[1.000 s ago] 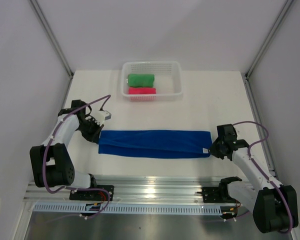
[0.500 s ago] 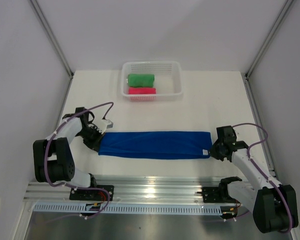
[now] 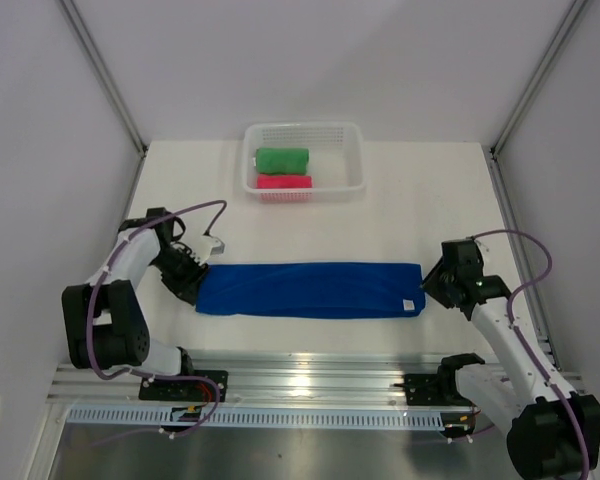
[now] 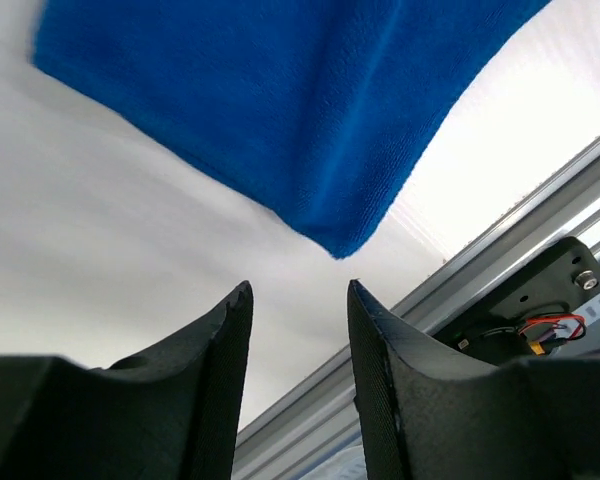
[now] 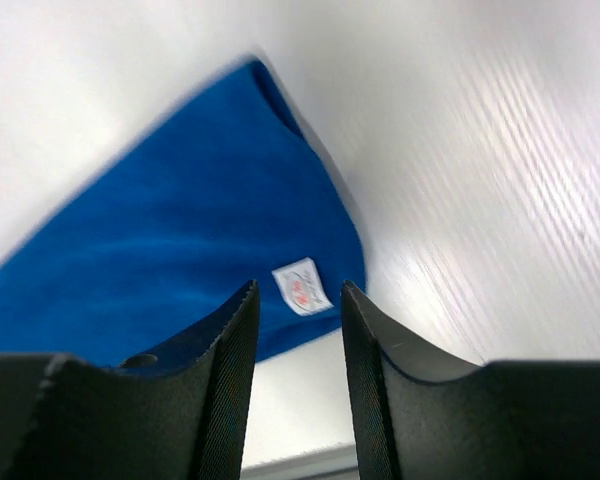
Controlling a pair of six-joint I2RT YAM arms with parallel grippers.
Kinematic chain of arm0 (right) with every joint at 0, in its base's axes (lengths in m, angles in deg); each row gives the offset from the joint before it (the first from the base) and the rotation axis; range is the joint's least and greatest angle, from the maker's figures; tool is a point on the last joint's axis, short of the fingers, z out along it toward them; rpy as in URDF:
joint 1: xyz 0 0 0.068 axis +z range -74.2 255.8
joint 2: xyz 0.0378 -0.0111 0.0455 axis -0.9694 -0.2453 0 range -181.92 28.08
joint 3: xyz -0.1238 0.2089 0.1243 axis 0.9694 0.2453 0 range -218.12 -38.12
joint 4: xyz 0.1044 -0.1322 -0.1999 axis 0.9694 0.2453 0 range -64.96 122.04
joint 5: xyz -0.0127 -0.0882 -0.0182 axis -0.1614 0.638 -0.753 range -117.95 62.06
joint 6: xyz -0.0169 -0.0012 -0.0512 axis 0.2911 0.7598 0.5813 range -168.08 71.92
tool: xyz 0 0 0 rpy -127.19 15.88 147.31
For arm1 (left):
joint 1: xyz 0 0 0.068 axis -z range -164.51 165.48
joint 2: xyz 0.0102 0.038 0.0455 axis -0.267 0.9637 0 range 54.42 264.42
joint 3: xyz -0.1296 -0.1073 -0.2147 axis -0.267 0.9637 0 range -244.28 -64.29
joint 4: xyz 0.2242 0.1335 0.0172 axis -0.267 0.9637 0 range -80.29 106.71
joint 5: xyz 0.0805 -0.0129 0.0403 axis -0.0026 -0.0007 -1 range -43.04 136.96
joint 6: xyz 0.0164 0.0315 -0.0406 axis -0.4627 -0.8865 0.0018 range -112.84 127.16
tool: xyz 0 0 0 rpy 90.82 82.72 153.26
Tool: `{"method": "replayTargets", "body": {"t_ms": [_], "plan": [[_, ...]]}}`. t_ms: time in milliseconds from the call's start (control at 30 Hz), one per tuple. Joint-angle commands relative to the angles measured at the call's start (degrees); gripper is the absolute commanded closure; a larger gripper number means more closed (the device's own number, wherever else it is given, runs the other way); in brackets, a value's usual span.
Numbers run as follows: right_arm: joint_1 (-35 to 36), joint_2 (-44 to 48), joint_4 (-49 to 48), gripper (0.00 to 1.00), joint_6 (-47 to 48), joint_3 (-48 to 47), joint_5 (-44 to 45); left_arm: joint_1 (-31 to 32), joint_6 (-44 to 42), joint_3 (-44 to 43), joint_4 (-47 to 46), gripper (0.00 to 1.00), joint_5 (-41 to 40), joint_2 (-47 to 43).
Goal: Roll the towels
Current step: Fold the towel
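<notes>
Two hands have just let go of the royal blue towel (image 3: 310,290), which they were pinching at its ends a moment ago. The left hand (image 4: 298,288) now has its jaws partly apart and empty, just off the towel's left corner. The right hand (image 5: 298,287) is likewise parted and holds nothing, poised over the right end near the white tag (image 5: 301,287). The towel lies flat as a long folded strip across the near worktop (image 3: 400,220), between the arms. The green towel (image 3: 281,159) and pink towel (image 3: 283,182) sit rolled in the white basket (image 3: 303,128) at the far edge. The strip looks ready for rolling from one end.
</notes>
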Motion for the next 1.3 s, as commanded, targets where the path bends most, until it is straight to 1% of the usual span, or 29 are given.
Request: {"method": "replayTargets", "body": {"t_ms": [0, 33, 67, 100, 133, 167, 233, 267, 333, 400, 500, 600, 667, 800, 933, 1000, 1033, 1067, 1100, 1133, 1167, 1200, 1233, 1267], "plan": [[0.0, 1.0, -0.6, 0.58, 3.6, -5.3, 4.0, -0.7, -3.4, -6.5, 6.4, 0.53, 3.5, -1.4], [-0.1, 0.6, -2.1, 0.59, 4.5, -5.4, 3.3, -0.7, -2.2, -8.1, 4.7, 0.53, 3.3, -0.7], [-0.2, -1.0, -4.0, 0.59, 6.7, -5.2, 2.1, -0.6, 1.5, -9.8, 3.4, 0.52, 3.2, 0.4], [-0.8, -2.2, -8.7, 0.60, 8.0, -5.0, 0.2, -0.5, 4.2, -10.7, 2.1, 0.52, 2.6, 3.3], [-1.0, -3.7, -10.7, 0.61, 9.2, -5.1, -1.6, -0.6, 9.2, -12.8, -0.3, 0.52, 2.2, 4.8], [-1.3, -7.4, -12.2, 0.61, 10.3, -5.2, -3.9, -0.5, 11.3, -14.6, -1.4, 0.52, 1.8, 6.3], [-2.6, -11.0, -14.6, 0.62, 10.8, -6.2, -5.1, -0.5, 16.4, -16.6, -4.3, 0.52, 1.5, 10.3], [-2.8, -14.4, -16.4, 0.61, 11.8, -6.3, -6.1, 0.0, 17.7, -17.2, -5.1, 0.51, 1.1, 11.4], [-3.6, -17.3, -17.8, 0.60, 12.5, -6.6, -6.5, 0.6, 20.5, -18.3, -6.5, 0.50, -0.9, 13.7], [-4.0, -21.1, -19.6, 0.59, 13.7, -6.6, -7.1, 1.6, 21.1, -17.9, -8.0, 0.47, -1.8, 15.0], [-5.3, -24.6, -22.2, 0.59, 14.7, -5.7, -10.0, 3.2, 21.5, -17.3, -9.1, 0.45, -4.5, 17.7], [-5.8, -27.4, -24.0, 0.59, 15.3, -5.1, -10.8, 4.2, 22.3, -17.5, -10.1, 0.45, -5.9, 20.0], [-6.0, -29.0, -25.3, 0.59, 15.5, -4.9, -11.3, 4.3, 22.7, -18.0, -9.7, 0.45, -4.2, 21.1], [-6.6, -33.1, -26.8, 0.60, 15.4, -4.4, -12.6, 4.2, 23.0, -18.2, -10.1, 0.44, -3.5, 23.3], [-6.7, -33.6, -28.2, 0.63, 15.1, -3.9, -13.3, 4.6, 23.4, -20.4, -9.4, 0.45, -2.0, 24.5], [-6.8, -33.5, -28.3, 0.64, 15.1, -3.8, -13.4, 4.8, 23.8, -20.4, -8.9, 0.49, -1.6, 25.5], [-6.9, -33.4, -28.5, 0.65, 14.9, -3.8, -13.2, 4.9, 24.2, -20.9, -8.8, 0.53, -1.2, 25.9], [-7.1, -33.5, -28.6, 0.66, 14.8, -3.8, -13.2, 4.9, 24.6, -21.0, -8.8, 0.67, -0.8, 26.6], [-7.1, -33.4, -28.7, 0.67, 14.7, -3.7, -13.4, 4.9, 24.7, -21.1, -8.6, 0.76, -0.3, 26.9], [-7.1, -33.4, -28.9, 0.70, 14.5, -3.7, -13.4, 4.9, 24.7, -21.1, -8.3, 0.82, 0.1, 27.0], [-7.2, -33.4, -28.9, 0.72, 14.5, -3.6, -13.5, 4.9, 24.6, -20.9, -8.4, 0.92, 0.3, 26.8], [-7.4, -33.4, -28.9, 0.74, 14.6, -3.5, -13.4, 4.8, 24.4, -20.8, -8.6, 0.96, 1.4, 26.1], [-7.5, -33.4, -28.9, 0.79, 14.6, -3.5, -13.2, 4.8, 24.3, -20.6, -8.7, 0.99, 1.8, 26.0], [-7.8, -33.8, -28.8, 0.82, 14.7, -3.7, -13.2, 4.7, 24.2, -20.7, -8.4, 0.99, 2.4, 25.9]]}}
